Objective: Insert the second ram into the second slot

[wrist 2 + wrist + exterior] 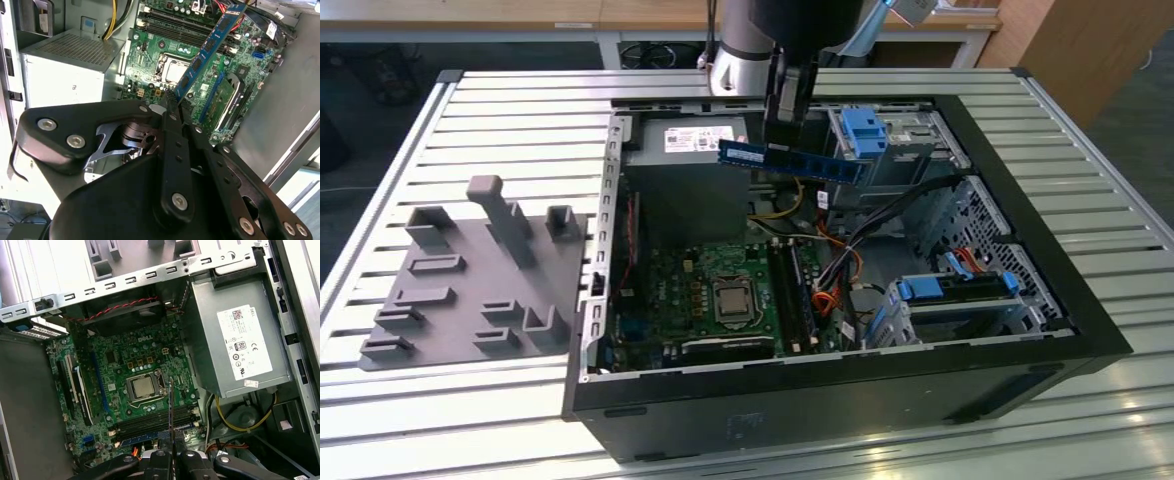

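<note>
The tool (781, 135) grips the second ram (795, 161) above the motherboard (700, 270).

White label (245, 345) on PSU (202, 332) (fine print illegible).

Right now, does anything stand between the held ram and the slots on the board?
Nothing visible does. The gripper holds the ram in the air above the open case, and in the first wrist view the slots beside the processor socket lie uncovered. The cables sit off to one side of them.
</note>
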Tool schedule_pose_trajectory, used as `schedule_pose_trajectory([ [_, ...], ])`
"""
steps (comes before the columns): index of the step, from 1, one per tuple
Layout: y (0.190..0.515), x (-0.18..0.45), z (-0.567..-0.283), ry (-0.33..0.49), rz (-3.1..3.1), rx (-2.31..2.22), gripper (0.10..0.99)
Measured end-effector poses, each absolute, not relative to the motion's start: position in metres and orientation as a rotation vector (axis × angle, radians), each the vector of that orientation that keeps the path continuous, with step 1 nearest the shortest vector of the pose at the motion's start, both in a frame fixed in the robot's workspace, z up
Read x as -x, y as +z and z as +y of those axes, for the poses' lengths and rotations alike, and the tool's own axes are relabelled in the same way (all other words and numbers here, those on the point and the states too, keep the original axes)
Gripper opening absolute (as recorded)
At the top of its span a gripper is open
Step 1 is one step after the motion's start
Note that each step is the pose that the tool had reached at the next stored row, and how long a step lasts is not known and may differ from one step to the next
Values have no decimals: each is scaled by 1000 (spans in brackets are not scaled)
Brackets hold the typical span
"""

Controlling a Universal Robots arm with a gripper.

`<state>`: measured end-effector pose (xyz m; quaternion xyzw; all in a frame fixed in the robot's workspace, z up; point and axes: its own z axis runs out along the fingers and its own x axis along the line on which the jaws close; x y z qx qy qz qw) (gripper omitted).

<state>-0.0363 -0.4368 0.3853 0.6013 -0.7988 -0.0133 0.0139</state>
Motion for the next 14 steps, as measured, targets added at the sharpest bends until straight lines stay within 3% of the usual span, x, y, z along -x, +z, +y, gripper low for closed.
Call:
schedule_pose_trajectory([
  [14,385,36,-437,-42,-2511,-1841,137],
])
